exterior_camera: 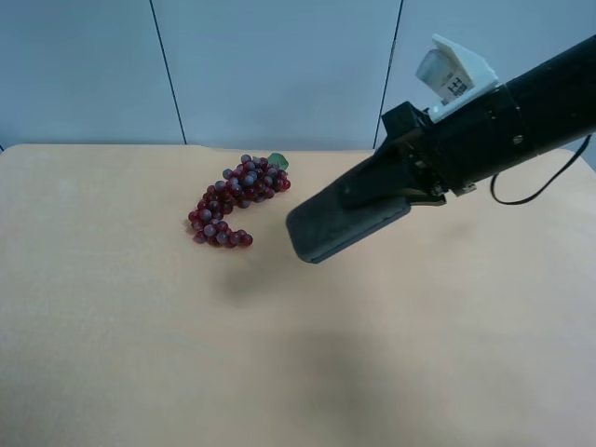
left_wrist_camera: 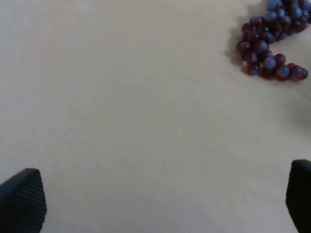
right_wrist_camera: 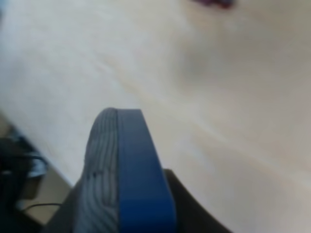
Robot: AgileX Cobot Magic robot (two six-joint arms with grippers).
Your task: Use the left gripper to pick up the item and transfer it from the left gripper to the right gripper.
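Right claw [exterior_camera: 372,200] grips the item [exterior_camera: 340,226]; left claw [left_wrist_camera: 155,204] spread wide.

printed label [exterior_camera: 453,86] on arm's white part, characters unreadable

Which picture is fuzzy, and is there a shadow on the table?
Right wrist view: fuzzy all over, the block and grapes smeared. Left wrist view: grapes sharp. Exterior high view: sharp; a faint shadow lies on the table below the block.

Pale wooden table [exterior_camera: 112,326] before grey-blue wall panels [exterior_camera: 279,65] with dark seams
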